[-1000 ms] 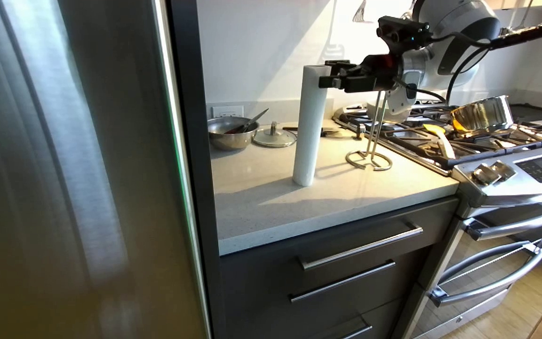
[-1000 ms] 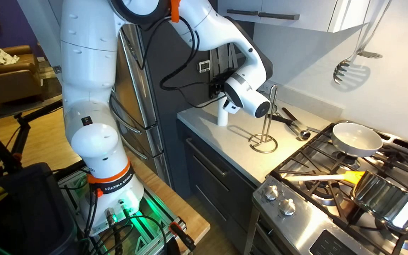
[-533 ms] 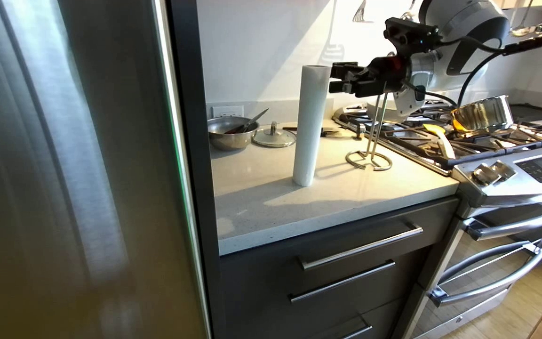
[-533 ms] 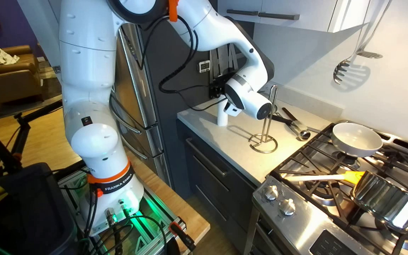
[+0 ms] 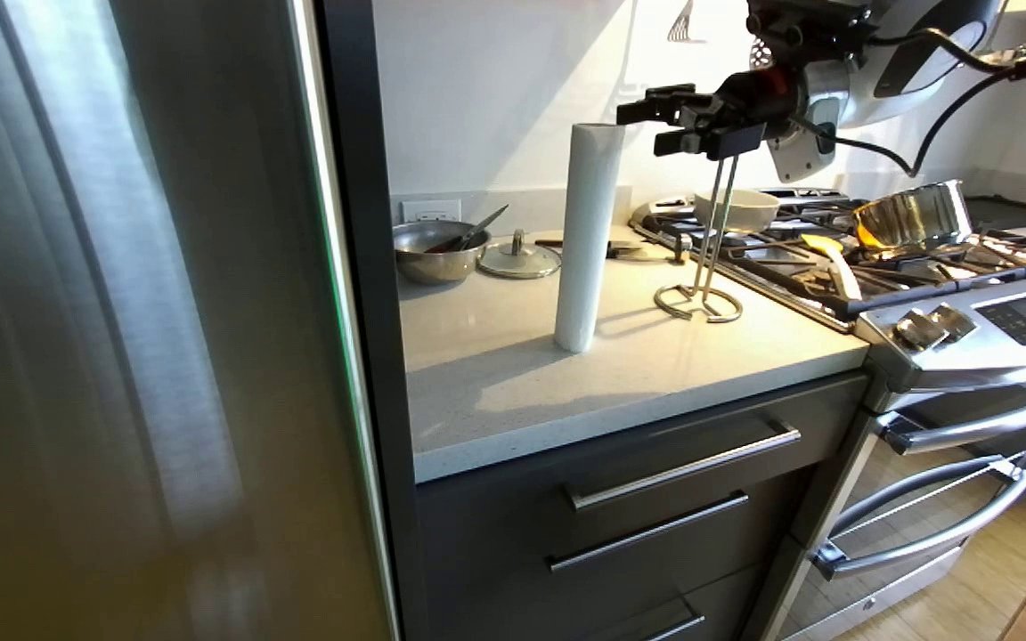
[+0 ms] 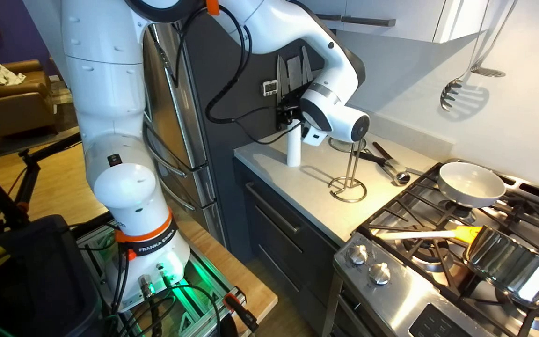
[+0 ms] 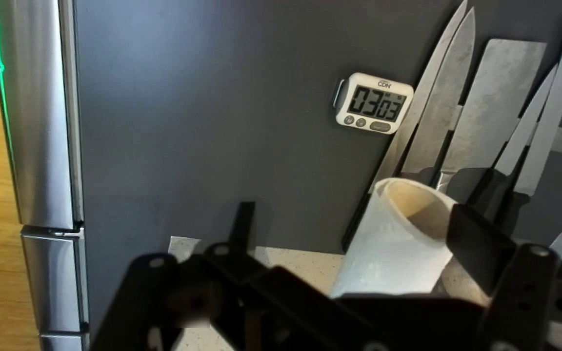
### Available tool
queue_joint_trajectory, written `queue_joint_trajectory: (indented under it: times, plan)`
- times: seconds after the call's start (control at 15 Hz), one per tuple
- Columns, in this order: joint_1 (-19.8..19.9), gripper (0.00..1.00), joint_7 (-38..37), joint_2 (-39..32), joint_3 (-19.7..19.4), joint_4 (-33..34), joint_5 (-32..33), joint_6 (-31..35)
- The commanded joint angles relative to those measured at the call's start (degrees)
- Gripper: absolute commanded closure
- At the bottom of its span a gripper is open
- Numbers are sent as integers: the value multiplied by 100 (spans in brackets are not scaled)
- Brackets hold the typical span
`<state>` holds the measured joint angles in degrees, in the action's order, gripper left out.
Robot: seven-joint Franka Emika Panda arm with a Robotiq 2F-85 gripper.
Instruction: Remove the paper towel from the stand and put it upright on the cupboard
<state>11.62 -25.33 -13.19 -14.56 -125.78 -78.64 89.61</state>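
on the pale worktop [image 5: 477,414] that tops the dark-fronted cupboard [image 5: 495,534], the paper towel [image 5: 589,236] stands upright, apart from the stand [image 5: 706,245], its hollow end facing up; the stand, a thin wire loop on a round base, is upright too, near the paper towel and on the side toward the stove [image 6: 400,299]; near the top of the paper towel hovers the gripper [image 5: 642,129], its fingers spread wide with a gap between them; the wrist view shows one of the fingertips [image 7: 476,239] overlapping the rim of the paper towel and the opposite one well apart from it; whether the nearer one touches the paper, i cannot tell; in an exterior view the white arm [image 6: 288,28] hides most of the gripper; farther back toward the wall [image 5: 495,98] sit a metal bowl [image 5: 437,267] with a utensil [image 5: 486,227] poking out of it, a glass lid [image 5: 520,260] with a knob, and some dark-handled tools [image 6: 370,157] lying flat; the stove bears a white bowl [image 6: 470,187], a shiny pot [image 6: 515,267] that leans over to one side, and a white spatula [image 6: 417,235] with a yellow end; at the opposite end of the worktop from the stove rises a tall steel fridge [image 5: 166,356]; beside it a dark panel [image 7: 212,122] carries a row of knives [image 7: 495,97], blades up, and a small white timer [image 7: 374,103] reading 03 03.
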Motion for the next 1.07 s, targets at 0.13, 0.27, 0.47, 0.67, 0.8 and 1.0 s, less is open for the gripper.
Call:
queue_joint_trajectory:
  times: [0.13, 0.27, 0.47, 0.67, 0.8, 1.0]
  plan:
    - [-3, 0, -330, 364, -57, 99, 707, 189]
    - [-18, 0, -431, 527, -69, 189, 1055, 307]
    - [-44, 0, -708, 823, -52, 389, 1745, 536]
    - [-69, 0, -983, 1127, 11, 708, 2567, 815]
    - [-76, 0, -1150, 1306, 81, 967, 3136, 895]
    - [-86, 0, -1334, 1508, 221, 1371, 3986, 888]
